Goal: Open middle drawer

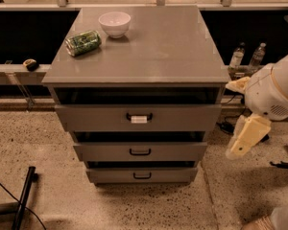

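The grey cabinet (144,56) has three drawers. The middle drawer (182,151) has a flat grey front and a small plain black loop handle (140,152); its front sits in line with the stack, with a dark gap above it. The top drawer (86,118) has a black handle with a white tag. The bottom drawer (110,175) has a plain handle. My gripper (245,139) hangs as a cream piece under the white arm at the cabinet's right side. It is at about the cabinet top's height, apart from the cabinet and touching nothing.
A white bowl (114,23) and a green can (83,42) lying on its side rest on the cabinet top. Two bottles (247,56) stand behind on the right. A black pole (24,195) lies on the speckled floor at the lower left.
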Controlling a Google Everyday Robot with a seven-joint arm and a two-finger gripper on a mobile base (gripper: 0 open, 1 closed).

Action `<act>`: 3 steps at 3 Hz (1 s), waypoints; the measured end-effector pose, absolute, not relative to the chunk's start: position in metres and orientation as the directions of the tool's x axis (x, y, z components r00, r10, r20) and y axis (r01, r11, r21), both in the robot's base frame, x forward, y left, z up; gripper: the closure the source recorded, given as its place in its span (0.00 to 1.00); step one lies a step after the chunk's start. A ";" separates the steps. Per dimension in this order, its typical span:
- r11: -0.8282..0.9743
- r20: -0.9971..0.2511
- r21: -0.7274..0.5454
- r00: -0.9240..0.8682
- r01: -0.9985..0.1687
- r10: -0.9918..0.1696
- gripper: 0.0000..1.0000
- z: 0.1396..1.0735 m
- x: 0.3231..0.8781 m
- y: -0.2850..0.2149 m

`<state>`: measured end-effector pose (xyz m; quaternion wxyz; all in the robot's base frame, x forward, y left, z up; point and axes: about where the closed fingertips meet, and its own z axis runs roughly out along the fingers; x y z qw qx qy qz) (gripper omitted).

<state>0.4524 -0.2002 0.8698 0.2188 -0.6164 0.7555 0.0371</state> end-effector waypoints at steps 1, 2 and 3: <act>0.240 -0.384 -0.240 -0.135 -0.941 -0.913 0.00 0.870 0.457 -0.199; 0.200 -0.391 -0.244 -0.092 -0.949 -0.916 0.00 0.844 0.458 -0.191; 0.165 -0.457 -0.283 -0.019 -0.945 -0.889 0.00 0.797 0.473 -0.175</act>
